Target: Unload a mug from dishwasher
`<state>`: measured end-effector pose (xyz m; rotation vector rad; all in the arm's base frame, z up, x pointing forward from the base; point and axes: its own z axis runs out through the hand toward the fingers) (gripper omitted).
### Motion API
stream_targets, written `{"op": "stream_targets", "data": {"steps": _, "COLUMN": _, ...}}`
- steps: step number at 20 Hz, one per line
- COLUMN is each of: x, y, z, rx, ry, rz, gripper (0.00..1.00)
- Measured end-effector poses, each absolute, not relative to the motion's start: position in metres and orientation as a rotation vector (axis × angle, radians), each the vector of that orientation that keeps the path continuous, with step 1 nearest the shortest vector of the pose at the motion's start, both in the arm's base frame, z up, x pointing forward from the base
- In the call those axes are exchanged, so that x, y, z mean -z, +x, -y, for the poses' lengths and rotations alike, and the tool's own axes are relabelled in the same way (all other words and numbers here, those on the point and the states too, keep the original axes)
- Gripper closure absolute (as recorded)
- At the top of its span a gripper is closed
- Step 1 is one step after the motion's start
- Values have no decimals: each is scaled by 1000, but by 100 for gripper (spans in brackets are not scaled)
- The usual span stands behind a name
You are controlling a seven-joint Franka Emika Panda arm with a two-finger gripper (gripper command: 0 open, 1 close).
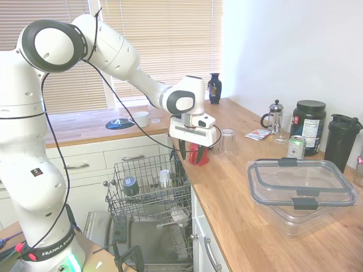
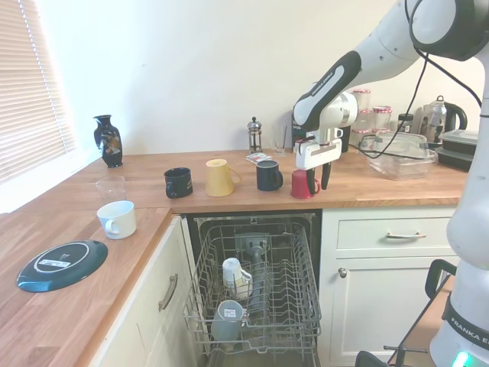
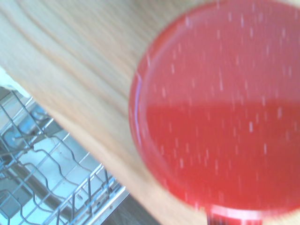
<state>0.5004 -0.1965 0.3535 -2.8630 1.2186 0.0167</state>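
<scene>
Red and small, the mug (image 2: 303,184) stands on the wooden worktop (image 2: 229,202) near its front edge, above the open dishwasher (image 2: 256,294), next to a dark mug (image 2: 268,175) that stands in a row with a yellow mug (image 2: 219,177). The pincer (image 2: 315,177) sits low over it, one dark finger on each side of the rim; whether the fingers pinch the wall or have let go I cannot tell. In the wrist view the mug's red hollow (image 3: 220,112) fills most of the frame, with the wire rack (image 3: 42,173) below the worktop's edge. The unloading looks nearly done, at the set-down. The next move, as I judge it, calls for spreading the fingers fully and lifting straight up, so the mug is not dragged or tipped off the edge.
</scene>
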Motion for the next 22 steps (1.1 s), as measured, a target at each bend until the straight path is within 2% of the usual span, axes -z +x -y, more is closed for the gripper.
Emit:
{"op": "stream_targets", "data": {"steps": 12, "x": -356, "y": 424, "z": 173, "rx": 63, "ry": -2856, "rz": -1187, "gripper": 0}}
{"op": "stream_targets", "data": {"steps": 22, "x": -390, "y": 396, "z": 157, "rx": 150, "ry": -2866, "rz": -1159, "gripper": 0}}
